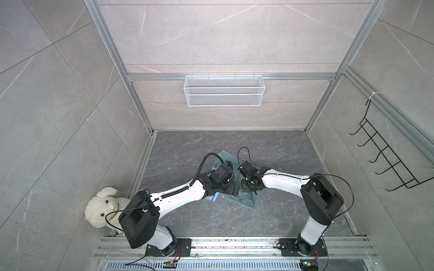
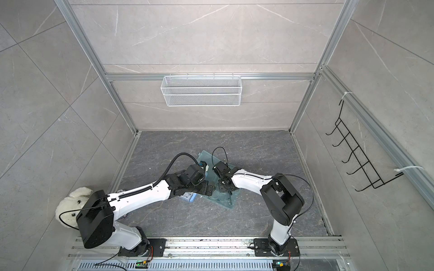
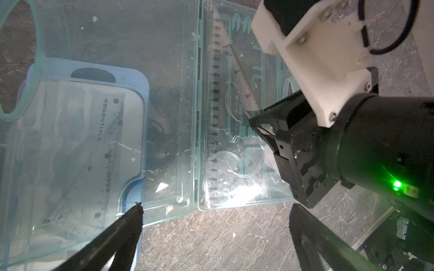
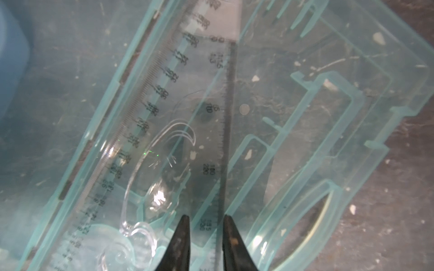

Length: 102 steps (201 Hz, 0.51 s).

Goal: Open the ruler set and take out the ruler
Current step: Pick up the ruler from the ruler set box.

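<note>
Teal case (image 3: 164, 70) seen opened flat, ruler (image 4: 211, 112) inside, not yet out. Noted right gripper (image 4: 204, 223) narrow astride ruler edge, hold unclear; left gripper (image 3: 217, 208) wide, empty.

- Left arm (image 1: 183, 199): smooth white shell sections joined by black, boxy joint housings.
- Ribbed hose (image 1: 175, 192): black and corrugated, fixed along the left arm's white shell.
- Right arm (image 1: 281, 181): same white shell and black housings, with a thin black cable (image 1: 352, 194) outside it.
- Base plates (image 1: 185, 246): flat, black, rectangular.
- Bracket (image 3: 324, 58): white, blocky, fastened with silver screws.
- Round housing (image 3: 387, 140): black, with a lit green lamp (image 3: 397, 184).
- Right gripper (image 4: 203, 217): two black wedge-shaped fingers (image 4: 180, 244) that taper to narrow tips.
</note>
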Available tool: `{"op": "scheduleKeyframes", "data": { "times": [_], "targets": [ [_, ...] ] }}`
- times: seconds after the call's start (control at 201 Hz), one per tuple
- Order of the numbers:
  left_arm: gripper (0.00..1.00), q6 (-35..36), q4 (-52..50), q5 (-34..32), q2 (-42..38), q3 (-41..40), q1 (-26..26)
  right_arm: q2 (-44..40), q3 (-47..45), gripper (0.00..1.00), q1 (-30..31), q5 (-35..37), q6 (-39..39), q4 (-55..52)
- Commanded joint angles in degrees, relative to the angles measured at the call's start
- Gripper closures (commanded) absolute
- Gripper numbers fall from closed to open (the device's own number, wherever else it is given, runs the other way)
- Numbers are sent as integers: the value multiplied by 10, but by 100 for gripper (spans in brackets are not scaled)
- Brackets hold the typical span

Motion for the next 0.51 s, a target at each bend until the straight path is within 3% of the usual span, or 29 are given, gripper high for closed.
{"op": "scheduleKeyframes", "data": {
  "times": [0.0,0.503],
  "targets": [
    [1,-7,3,1,11,25,-2,-27,-5,80,3,-12,-7,-8],
    [1,-12,2,-22,-2,20,-3,-43,7,82,1,5,-5,-22]
  ]
}}
